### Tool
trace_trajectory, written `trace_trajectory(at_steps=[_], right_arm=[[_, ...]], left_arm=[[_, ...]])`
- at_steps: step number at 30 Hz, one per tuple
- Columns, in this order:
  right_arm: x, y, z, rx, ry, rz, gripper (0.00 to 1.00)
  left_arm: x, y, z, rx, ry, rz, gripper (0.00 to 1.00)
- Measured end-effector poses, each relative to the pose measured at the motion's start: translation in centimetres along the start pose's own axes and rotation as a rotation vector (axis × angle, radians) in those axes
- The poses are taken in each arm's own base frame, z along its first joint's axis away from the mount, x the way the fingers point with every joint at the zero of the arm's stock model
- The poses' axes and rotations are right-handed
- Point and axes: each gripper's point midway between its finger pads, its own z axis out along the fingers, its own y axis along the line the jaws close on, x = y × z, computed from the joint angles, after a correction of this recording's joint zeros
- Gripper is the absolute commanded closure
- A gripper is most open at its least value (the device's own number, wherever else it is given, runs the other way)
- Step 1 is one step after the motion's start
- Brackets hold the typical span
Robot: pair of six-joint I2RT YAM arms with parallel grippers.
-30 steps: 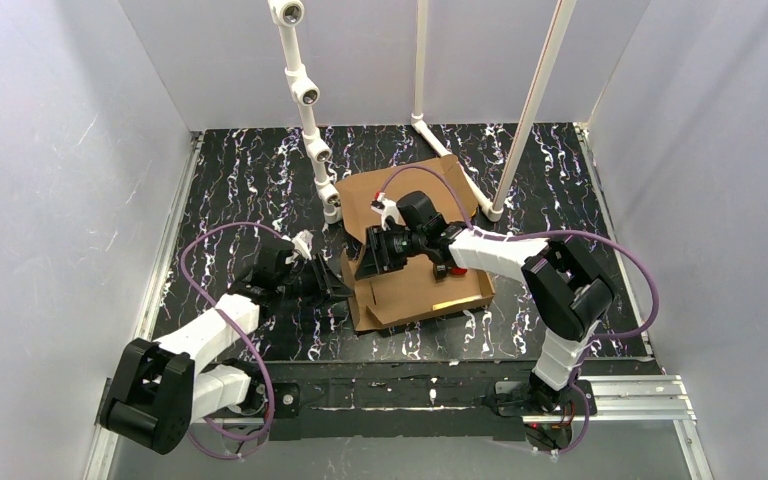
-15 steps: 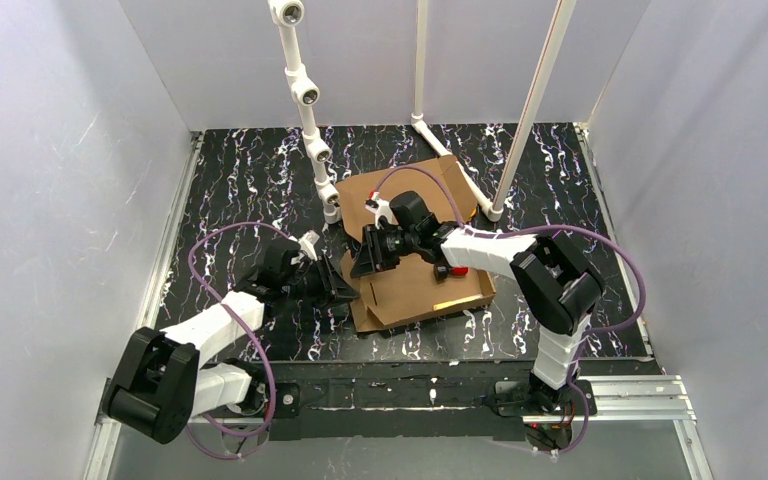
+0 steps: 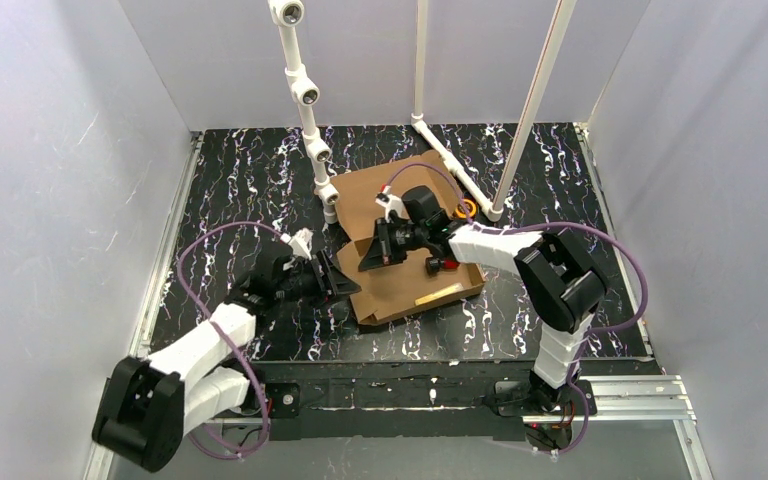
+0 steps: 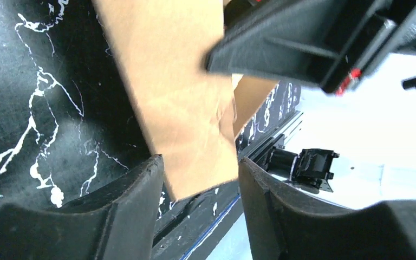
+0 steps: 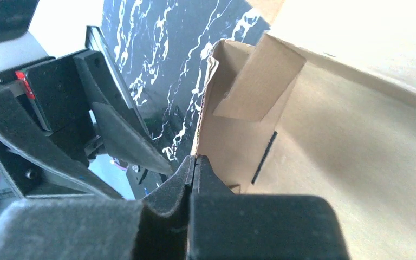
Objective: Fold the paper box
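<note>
The paper box (image 3: 410, 285) is a shallow brown cardboard tray lying in the middle of the black marbled table, with its lid panel spread out behind it. My right gripper (image 3: 372, 250) reaches across the box from the right and is shut on the top edge of the box's upright left wall (image 5: 233, 135). In the right wrist view the pads (image 5: 206, 173) meet on that thin edge. My left gripper (image 3: 337, 277) sits just outside the box's left side and is open. The end of a cardboard flap (image 4: 187, 119) lies in the gap between its fingers (image 4: 141, 200).
A white pipe frame with camera mounts (image 3: 307, 95) and a slanted white pole (image 3: 532, 115) stand behind the box. An orange ring (image 3: 467, 208) lies by the pole's foot. White walls close in both sides. An aluminium rail (image 3: 620, 395) runs along the near edge.
My right gripper has closed onto the box's left wall. My left gripper has opened. The box has turned and slid a little toward the back.
</note>
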Motion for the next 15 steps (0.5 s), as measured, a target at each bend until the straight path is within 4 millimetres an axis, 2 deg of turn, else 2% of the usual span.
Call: trace_trajectory(at_steps=[2,6,11,15], right_arm=[[-0.6,-0.4,-0.9,-0.017,-0.023,0.025,0.99],[-1.2,-1.1,-1.9,-0.045,-0.047,0.055,0.99],[-0.4,-1.0,-2.1,-0.079,-0.026,0.066,0.99],[-0.7,-1.4,-2.7,-0.094,-0.031,0.071,0.99]], left_arm=[[-0.1,-0.4,-0.8,0.026,-0.044,0.017,0.39],[0.0,0.0,-1.4,0.028,-0.092,0.01,0.38],[0.2,1.4,-0.6,-0.023,-0.069,-0.03,0.39],[0.1,2.1,0.8,-0.076,-0.022,-0.063,0.41]])
